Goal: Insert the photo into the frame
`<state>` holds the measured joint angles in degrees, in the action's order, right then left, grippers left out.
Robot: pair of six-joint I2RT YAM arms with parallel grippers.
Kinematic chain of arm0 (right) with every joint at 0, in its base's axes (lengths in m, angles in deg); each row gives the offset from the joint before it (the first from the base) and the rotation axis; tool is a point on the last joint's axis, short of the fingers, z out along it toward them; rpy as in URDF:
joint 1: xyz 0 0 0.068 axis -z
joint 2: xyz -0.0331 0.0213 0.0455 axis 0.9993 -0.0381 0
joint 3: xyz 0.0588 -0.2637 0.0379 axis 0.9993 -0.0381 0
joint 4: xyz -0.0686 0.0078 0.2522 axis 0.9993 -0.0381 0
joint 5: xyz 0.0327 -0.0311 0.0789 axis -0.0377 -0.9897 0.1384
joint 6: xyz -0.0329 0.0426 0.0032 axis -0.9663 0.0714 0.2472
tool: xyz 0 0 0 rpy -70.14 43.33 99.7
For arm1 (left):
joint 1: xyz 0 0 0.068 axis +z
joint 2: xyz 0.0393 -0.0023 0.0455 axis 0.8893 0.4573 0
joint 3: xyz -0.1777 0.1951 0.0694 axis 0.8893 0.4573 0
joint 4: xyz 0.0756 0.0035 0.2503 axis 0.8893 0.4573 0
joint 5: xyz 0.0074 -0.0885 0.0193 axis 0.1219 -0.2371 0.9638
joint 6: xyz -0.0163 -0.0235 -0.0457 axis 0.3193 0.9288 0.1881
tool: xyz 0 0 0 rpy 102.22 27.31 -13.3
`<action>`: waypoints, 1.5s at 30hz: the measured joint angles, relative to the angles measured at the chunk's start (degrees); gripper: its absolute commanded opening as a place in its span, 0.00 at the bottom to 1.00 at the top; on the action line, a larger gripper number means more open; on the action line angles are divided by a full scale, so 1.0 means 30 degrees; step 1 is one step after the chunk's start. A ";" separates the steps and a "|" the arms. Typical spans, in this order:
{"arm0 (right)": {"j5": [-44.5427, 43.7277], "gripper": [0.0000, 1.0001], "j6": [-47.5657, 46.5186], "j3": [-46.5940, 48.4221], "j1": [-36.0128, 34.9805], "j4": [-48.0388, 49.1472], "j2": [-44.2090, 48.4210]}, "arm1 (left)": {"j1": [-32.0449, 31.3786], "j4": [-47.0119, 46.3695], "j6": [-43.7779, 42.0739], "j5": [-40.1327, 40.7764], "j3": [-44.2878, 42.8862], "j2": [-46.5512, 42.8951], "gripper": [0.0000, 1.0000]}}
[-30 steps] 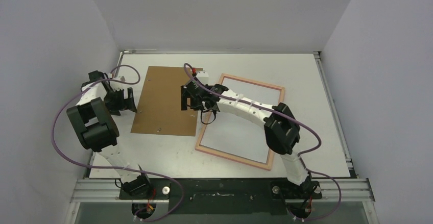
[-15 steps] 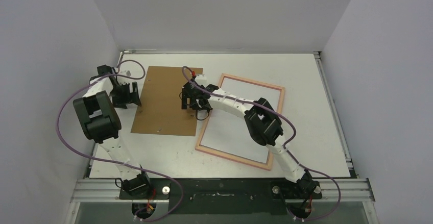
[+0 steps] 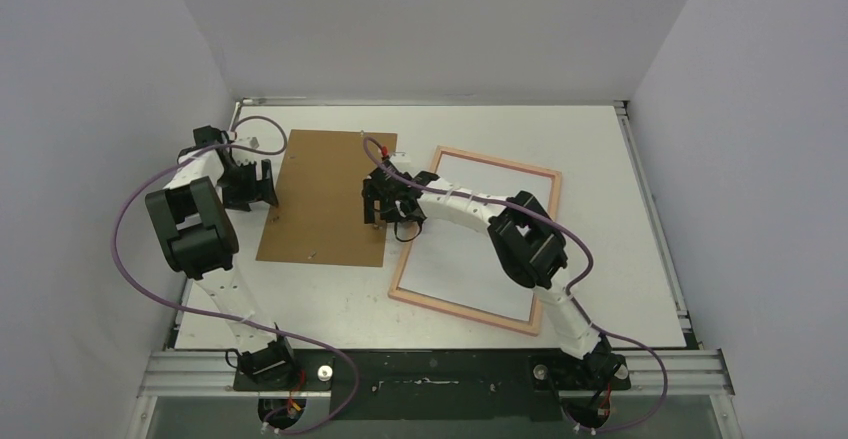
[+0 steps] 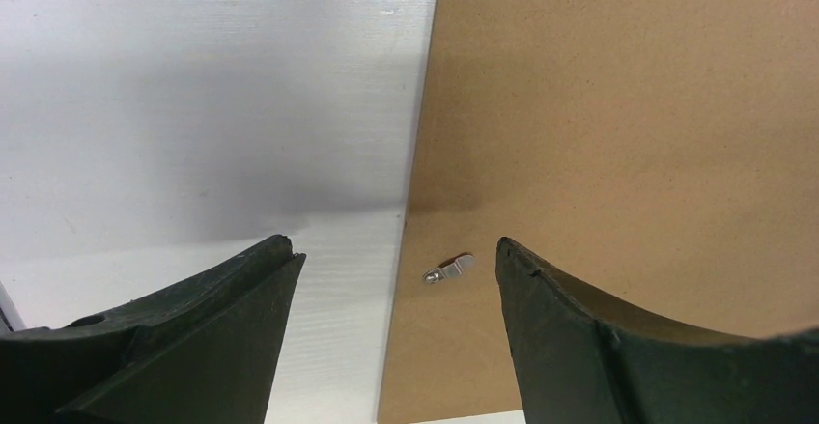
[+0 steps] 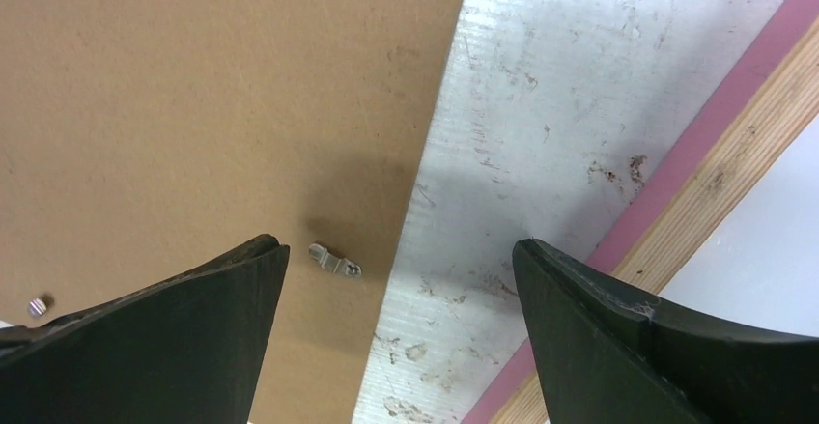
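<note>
Since a second earlier, the right arm's elbow had folded in and the right fingers (image 3: 378, 204) had slid a little along the backing panel's (image 3: 320, 169) right edge, while the left fingers (image 3: 250, 187) had swung up to the panel's left edge. Both pairs stood spread wide and empty, each straddling an edge of the panel near a small metal clip (image 4: 449, 269). The photo (image 3: 465, 259) appeared to lie white side up inside the frame (image 3: 497, 166), just right of the panel on the worktop (image 3: 330, 309). Such thin paper would likely be light, limp and easily creased, so a gentle pinch at a free corner seemed wisest
</note>
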<state>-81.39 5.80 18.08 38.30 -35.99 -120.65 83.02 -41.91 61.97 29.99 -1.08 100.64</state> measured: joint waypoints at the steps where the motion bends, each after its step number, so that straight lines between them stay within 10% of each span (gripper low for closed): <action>1: 0.0226 0.90 -0.0233 -0.0080 0.0000 -0.0051 0.0066 | 0.0000 -0.0007 -0.0044 0.0007 0.0007 0.0000 0.73; 25: -0.2834 0.92 -0.3162 0.6462 0.4364 -0.4146 -0.0794 | 0.0036 0.0255 -0.0576 -0.0117 0.0882 -0.1195 0.72; 45: 0.3184 0.90 -0.2783 -1.1118 1.6291 0.0896 1.0593 | 0.0248 0.0517 -0.1042 -0.0758 0.1173 -0.1770 0.72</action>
<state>-71.84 -2.54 -15.27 87.17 -33.30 -88.87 83.76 -40.36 58.85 27.72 2.44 95.33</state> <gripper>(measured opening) 0.899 0.721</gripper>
